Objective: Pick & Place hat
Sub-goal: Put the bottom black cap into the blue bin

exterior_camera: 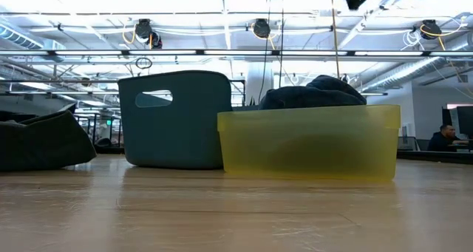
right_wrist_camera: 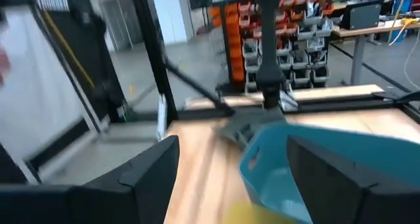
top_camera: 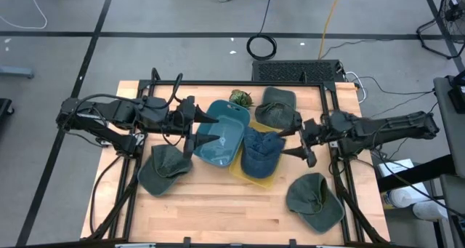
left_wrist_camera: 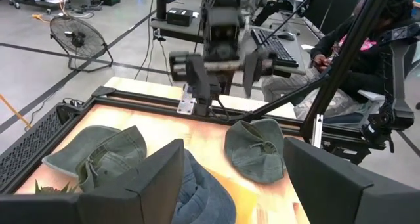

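Note:
A blue hat (top_camera: 260, 150) lies in the yellow bin (top_camera: 240, 172), its crown rising above the bin's rim (exterior_camera: 314, 93). Beside it stands a teal bin (top_camera: 221, 135). Green hats rest on the table top: one at the far side (top_camera: 276, 106), one near left (top_camera: 161, 168), one near right (top_camera: 314, 199). A small green plant (top_camera: 241, 97) sits behind the teal bin. My left gripper (top_camera: 207, 130) hangs open over the teal bin's left side. My right gripper (top_camera: 296, 141) stands open just right of the yellow bin, raised above the table, with nothing between its fingers (right_wrist_camera: 151, 165).
Black frame rails (top_camera: 330, 117) run along the table's edges. Bare wood (top_camera: 225, 208) lies along the near side between the two near hats. A person sits beyond the table's right side (left_wrist_camera: 367, 33).

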